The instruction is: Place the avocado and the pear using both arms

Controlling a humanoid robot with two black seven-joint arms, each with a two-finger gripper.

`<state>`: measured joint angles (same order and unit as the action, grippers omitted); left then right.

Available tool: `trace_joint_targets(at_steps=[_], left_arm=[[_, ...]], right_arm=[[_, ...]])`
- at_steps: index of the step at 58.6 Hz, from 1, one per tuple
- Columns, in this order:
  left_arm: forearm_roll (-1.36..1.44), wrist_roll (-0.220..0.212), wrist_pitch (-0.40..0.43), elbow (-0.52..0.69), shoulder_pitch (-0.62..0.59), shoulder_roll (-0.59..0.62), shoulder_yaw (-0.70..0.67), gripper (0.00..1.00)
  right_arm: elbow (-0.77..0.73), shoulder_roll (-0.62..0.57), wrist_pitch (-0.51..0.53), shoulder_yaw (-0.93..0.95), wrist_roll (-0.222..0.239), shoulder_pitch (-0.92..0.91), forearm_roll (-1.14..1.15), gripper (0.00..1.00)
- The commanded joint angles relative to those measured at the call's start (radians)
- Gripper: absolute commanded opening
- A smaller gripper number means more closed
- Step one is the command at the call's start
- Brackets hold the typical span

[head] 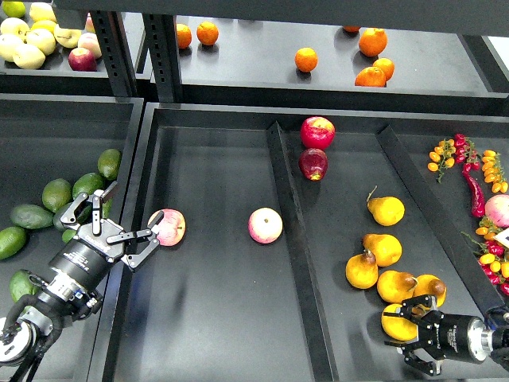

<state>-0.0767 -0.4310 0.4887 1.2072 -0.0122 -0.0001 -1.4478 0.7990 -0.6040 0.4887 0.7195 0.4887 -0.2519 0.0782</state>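
the left tool (111,227) hung wide open and empty beside the avocados (56,193) heaped in the left bin. the right tool (415,338) had its fingers around a pear (397,325) at the near end of the pear pile.

Two pink-yellow apples (265,225) lie apart in the middle tray (215,318), and two dark red apples (316,133) sit close together in the next compartment. Oranges (305,59) are scattered on the upper shelf (254,56), pale apples (29,54) fill the top-left bin, and small orange tomatoes (441,151) with red chilies (475,193) lie far right.
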Motion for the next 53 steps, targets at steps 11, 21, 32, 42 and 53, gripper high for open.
trace_joint_targets(at_steps=[11, 21, 32, 42, 53], left_arm=[[0.0, 0.0, 0.0, 0.0, 0.0, 0.0, 0.001, 0.99], [0.0, -0.002, 0.0, 0.0, 0.0, 0.0, 0.006, 0.99], [0.0, -0.002, 0.0, 0.002, 0.0, 0.0, 0.007, 0.99], [0.0, -0.002, 0.0, 0.0, 0.001, 0.0, 0.007, 0.99], [0.0, -0.002, 0.0, 0.0, 0.008, 0.0, 0.01, 0.99]], right_arm=[[0.081, -0.045, 0.0, 0.012, 0.0, -0.001, -0.012, 0.94], [0.175, -0.146, 0.0, 0.015, 0.0, -0.003, -0.041, 0.97], [0.216, -0.218, 0.0, 0.046, 0.0, -0.033, -0.121, 0.98], [0.22, -0.209, 0.0, 0.119, 0.0, -0.087, -0.164, 0.99], [0.209, -0.074, -0.022, 0.285, 0.0, -0.153, -0.212, 0.99]])
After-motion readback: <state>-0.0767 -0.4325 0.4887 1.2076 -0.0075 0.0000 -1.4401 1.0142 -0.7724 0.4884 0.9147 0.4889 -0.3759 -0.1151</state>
